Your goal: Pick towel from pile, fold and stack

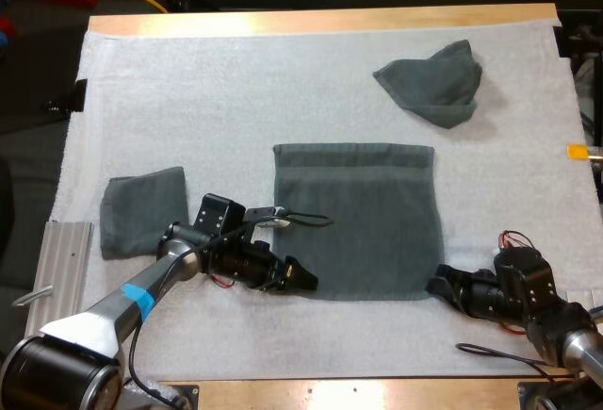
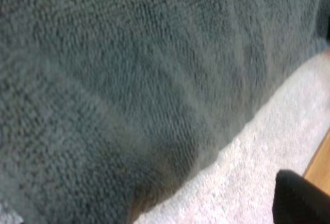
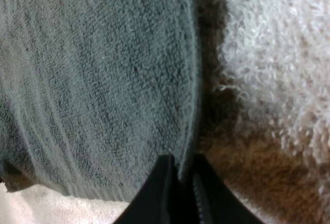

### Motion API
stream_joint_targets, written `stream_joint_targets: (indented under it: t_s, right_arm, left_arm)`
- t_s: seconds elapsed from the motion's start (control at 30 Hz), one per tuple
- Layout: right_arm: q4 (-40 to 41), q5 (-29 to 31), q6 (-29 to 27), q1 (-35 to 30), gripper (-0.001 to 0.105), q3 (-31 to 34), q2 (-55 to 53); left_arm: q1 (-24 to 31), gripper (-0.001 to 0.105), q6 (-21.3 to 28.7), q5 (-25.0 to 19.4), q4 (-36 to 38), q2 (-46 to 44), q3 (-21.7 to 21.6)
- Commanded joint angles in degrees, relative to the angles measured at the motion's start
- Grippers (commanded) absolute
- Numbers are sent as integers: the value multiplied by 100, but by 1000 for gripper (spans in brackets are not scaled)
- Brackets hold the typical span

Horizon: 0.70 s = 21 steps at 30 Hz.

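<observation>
Pinching the spread towel at its near-right corner with right gripper; left gripper at its near-left corner, hold impossible to tell; fold likely toward its far edge.

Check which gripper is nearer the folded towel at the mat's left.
Left: left gripper at the near-left corner of the spread towel, right of the folded towel; right gripper at the spread towel's near-right corner.

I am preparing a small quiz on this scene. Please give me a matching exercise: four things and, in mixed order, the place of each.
1 flat towel
2 crumpled towel
3 folded towel
4 right pincer

a left side of the mat
b flat towel's near right corner
c mat's far right part
d mat's middle

Pairs: 1-d, 2-c, 3-a, 4-b
</observation>
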Motion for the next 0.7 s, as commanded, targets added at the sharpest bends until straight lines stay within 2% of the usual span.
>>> stream_joint_targets:
  t_s: [0.0, 0.13, 0.33, 0.5, 0.6, 0.67]
  right_arm:
    - [91, -52, -18, 19, 1, 48, 37]
    - [91, -78, -18, 19, 1, 48, 37]
    - [91, -78, -18, 19, 1, 48, 37]
    - [91, -78, -18, 19, 1, 48, 37]
    - [91, -78, -18, 19, 1, 48, 37]
    - [91, -78, -18, 19, 1, 48, 37]
  left_arm:
    - [-33, 67, 51, -69, 164, 13, -26]
    - [-33, 67, 112, -360, 467, 13, -26]
    - [-33, 65, 197, -570, 713, 13, -26]
    - [-33, 60, 197, -650, 736, 13, -26]
    - [-33, 56, 176, -847, 736, 13, -26]
    - [-33, 47, 159, -1007, 736, 13, -26]
